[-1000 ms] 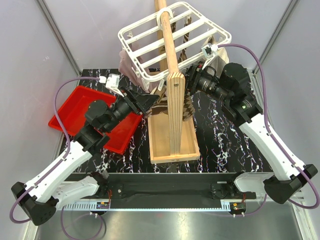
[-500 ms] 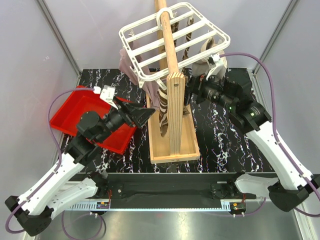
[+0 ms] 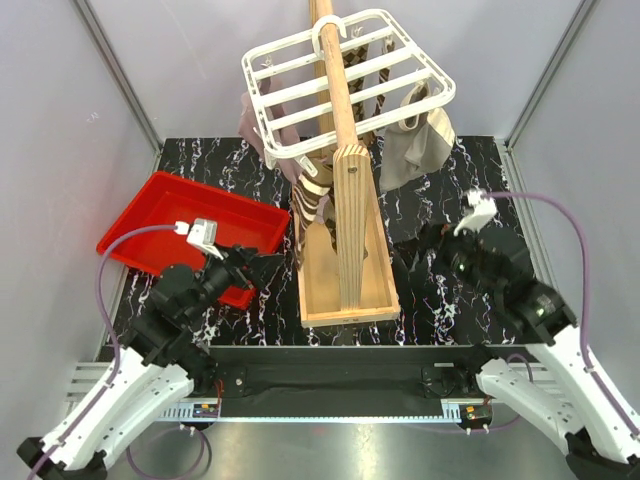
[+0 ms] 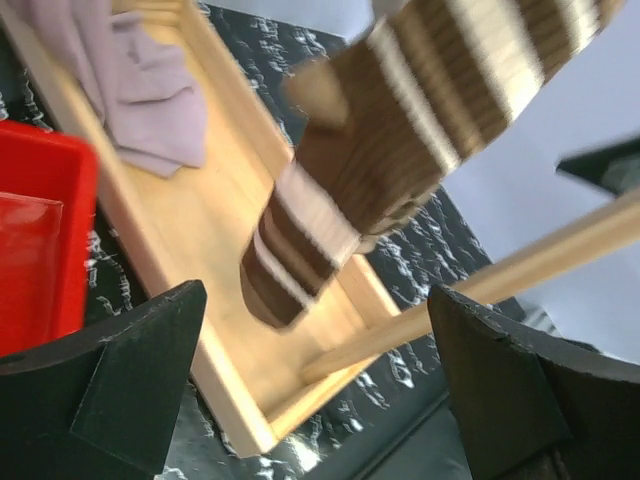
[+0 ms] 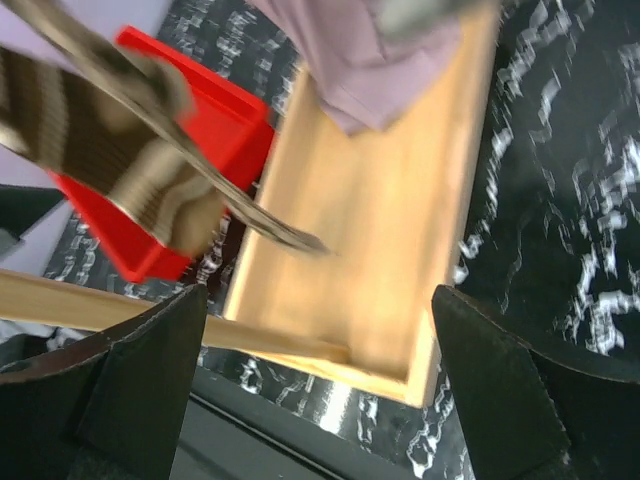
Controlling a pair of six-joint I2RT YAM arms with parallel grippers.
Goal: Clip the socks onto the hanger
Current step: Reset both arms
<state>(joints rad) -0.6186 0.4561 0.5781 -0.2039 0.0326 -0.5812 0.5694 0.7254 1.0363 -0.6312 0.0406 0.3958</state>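
White plastic hanger (image 3: 298, 88) hooked over a wooden pole (image 3: 335, 85), socks (image 3: 415, 145) dangling beneath it, both arms down low.

From where I stand, a beige sock (image 3: 420, 150) hangs at the frame's right side, a mauve sock (image 3: 250, 125) at its left, and a brown-and-cream striped sock (image 3: 310, 200) just beside the pole, above the stand's wooden base tray (image 3: 345, 285). The left gripper (image 3: 270, 268) sits by the red tray (image 3: 180, 215), its fingers (image 4: 130, 370) spread wide and empty. The right gripper (image 3: 415, 265) hovers over the black marbled table (image 3: 450, 190), jaws equally parted, holding nothing.
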